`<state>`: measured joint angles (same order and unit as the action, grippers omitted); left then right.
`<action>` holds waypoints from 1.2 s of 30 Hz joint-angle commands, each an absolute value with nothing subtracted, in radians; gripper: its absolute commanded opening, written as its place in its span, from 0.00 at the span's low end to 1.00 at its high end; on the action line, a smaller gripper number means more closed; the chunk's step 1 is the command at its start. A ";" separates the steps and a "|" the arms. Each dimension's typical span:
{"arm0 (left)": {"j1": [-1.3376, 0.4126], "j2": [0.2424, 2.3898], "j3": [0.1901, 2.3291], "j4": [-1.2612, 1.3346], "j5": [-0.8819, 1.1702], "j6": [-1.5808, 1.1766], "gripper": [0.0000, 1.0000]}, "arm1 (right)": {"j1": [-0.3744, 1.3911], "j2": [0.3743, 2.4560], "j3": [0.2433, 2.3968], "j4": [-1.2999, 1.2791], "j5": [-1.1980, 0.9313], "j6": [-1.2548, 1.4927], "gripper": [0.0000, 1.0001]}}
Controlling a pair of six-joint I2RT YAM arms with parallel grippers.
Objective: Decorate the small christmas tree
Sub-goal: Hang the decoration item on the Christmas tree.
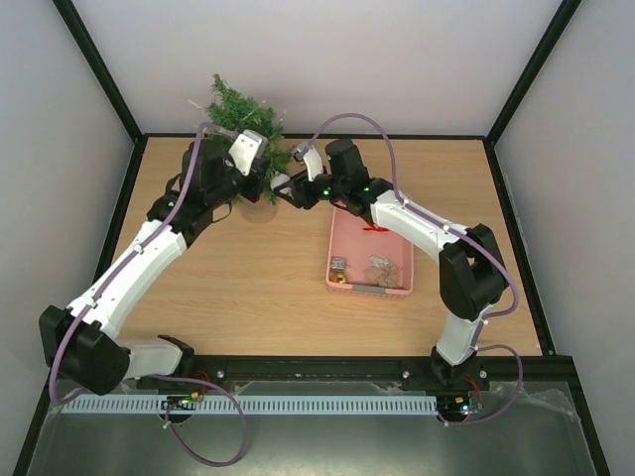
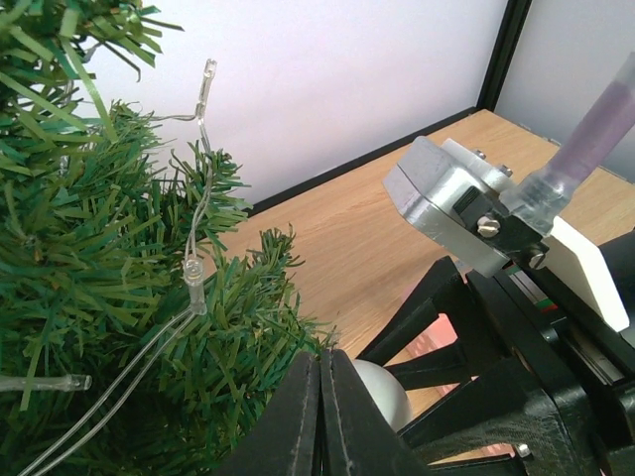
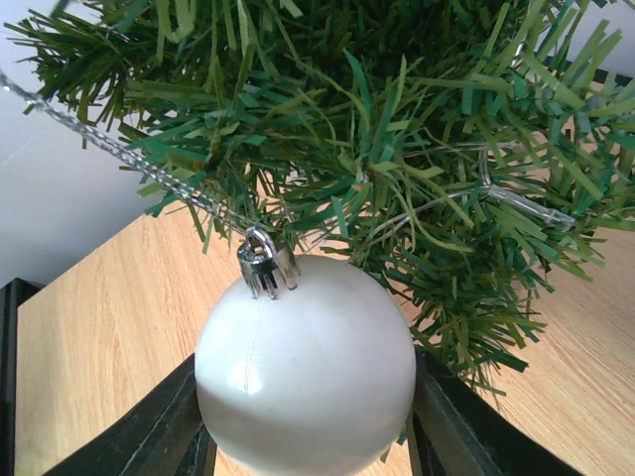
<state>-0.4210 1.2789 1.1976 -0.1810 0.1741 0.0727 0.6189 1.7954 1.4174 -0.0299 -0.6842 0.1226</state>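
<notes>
Hanging step, mid-placement. The small christmas tree point(image 1: 241, 114) stands upright at the far left-centre of the worktop point(image 1: 248, 288), close to the back wall. My right fingers point(image 3: 149, 436) are clamped either side of a white bauble point(image 3: 305, 367), held right under the lower branches with its silver cap point(image 3: 266, 266) up against the needles. A thin beaded loop point(image 3: 119, 149) runs off up-left; I can't tell if it's caught on a twig. My left fingers point(image 2: 298, 416) are pressed together at the tree's lower edge, nothing visibly pinched; maybe steadying a branch, unclear. The pink basket point(image 1: 331, 248) with more ornaments sits to the right of the tree. Next move, as I judge it: get the loop over a branch tip, then release slowly so the ball hangs rather than drops.
</notes>
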 commanded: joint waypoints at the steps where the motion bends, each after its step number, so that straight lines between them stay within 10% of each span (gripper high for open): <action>1: -0.425 1.291 1.217 -0.146 0.180 0.104 0.02 | 0.614 1.788 1.443 -0.058 -0.657 0.104 0.44; 36: -0.425 1.345 1.228 -0.168 0.101 0.117 0.02 | 0.613 1.813 1.471 -0.073 -0.683 0.034 0.45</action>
